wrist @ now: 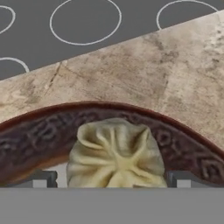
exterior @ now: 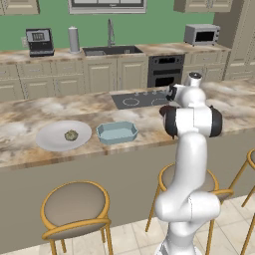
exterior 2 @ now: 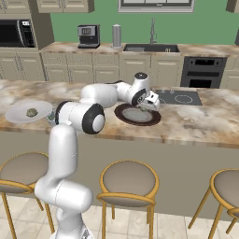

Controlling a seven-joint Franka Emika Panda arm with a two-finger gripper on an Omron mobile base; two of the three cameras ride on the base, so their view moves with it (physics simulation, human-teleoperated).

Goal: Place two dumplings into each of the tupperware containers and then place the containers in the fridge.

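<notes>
The gripper (wrist: pixel 112 179) hung low over the brown plate (exterior 2: pixel 122 116) on the island counter (exterior 2: pixel 196 123), jaws wide apart with a pale dumpling (wrist: pixel 114 153) between the fingertips (wrist: pixel 41 178), not clamped. Well apart to the left, another dumpling (exterior: pixel 71 135) lay on the white plate (exterior: pixel 50 142), just beside the blue tub (exterior: pixel 117 132)

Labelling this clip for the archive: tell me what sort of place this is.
A rendered home kitchen, it seems: a steel sink with a tall faucet sits in the back counter, a black built-in oven to its right, and a flat dark cooktop with white ring burners in the marble-patterned island counter.
</notes>
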